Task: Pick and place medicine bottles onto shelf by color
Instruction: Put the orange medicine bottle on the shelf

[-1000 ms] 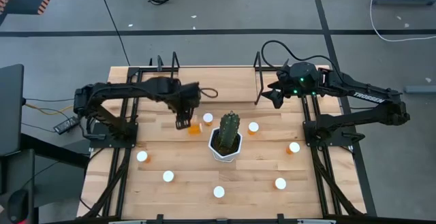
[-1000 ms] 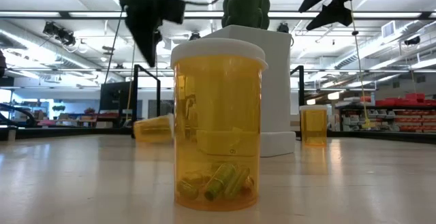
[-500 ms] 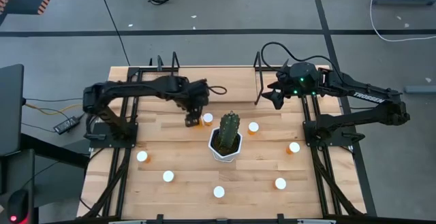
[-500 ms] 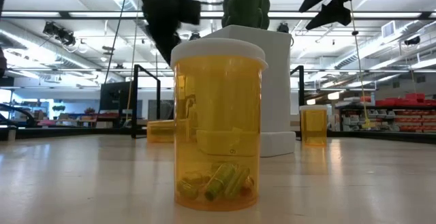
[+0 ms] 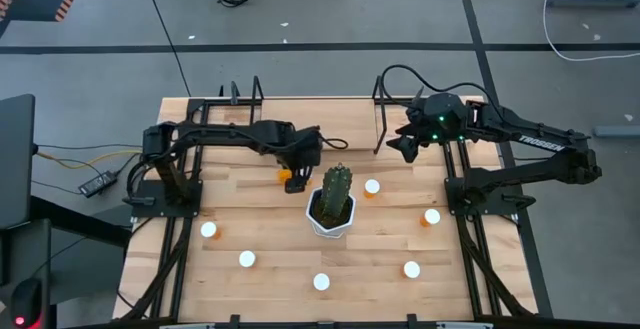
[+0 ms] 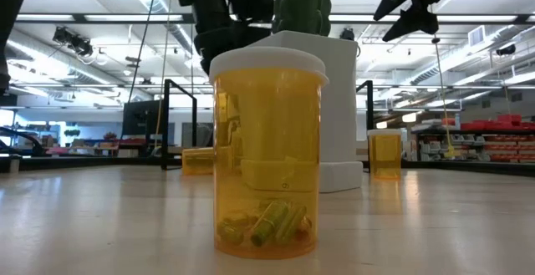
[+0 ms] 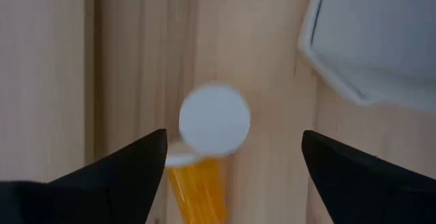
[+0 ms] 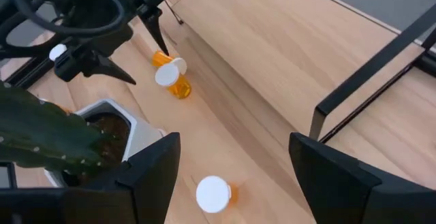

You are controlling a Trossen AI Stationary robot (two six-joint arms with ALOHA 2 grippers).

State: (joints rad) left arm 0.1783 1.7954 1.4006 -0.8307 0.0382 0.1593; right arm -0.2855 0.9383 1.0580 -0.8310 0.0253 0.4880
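Grey floor surrounds the wooden counter point(image 5: 250, 209), and in the low view a large lit room with ceiling lamps stretches behind it. At the counter's far edge stands the shelf point(image 5: 320, 119), its black rod frames at both ends.

A cactus point(image 5: 336, 191) in a white pot point(image 5: 330, 224) sits mid-counter. Upright bottles with white caps are scattered around it: one at the near left point(image 5: 208, 230), one nearer still point(image 5: 246, 259), one at the near middle point(image 5: 321, 282), one at the near right point(image 5: 411, 269), one at the right point(image 5: 431, 217), and one just right of the cactus point(image 5: 372, 186). The low view looks straight at the near-middle bottle point(image 6: 267, 154), with small pills in its bottom.

Just left of the cactus, the left hand point(image 5: 300, 164) hangs over two more bottles. Its fingers are spread wide and grip nothing. Between them, in the left wrist view, an upright bottle shows its cap point(image 7: 214, 118), and beside it, touching, a tipped bottle point(image 7: 197, 186) lies on its side. The right wrist view shows the same pair point(image 8: 170, 74) close to the shelf's front edge.

The right hand point(image 5: 402, 147) hovers by the shelf's right end, fingers apart, holding nothing.
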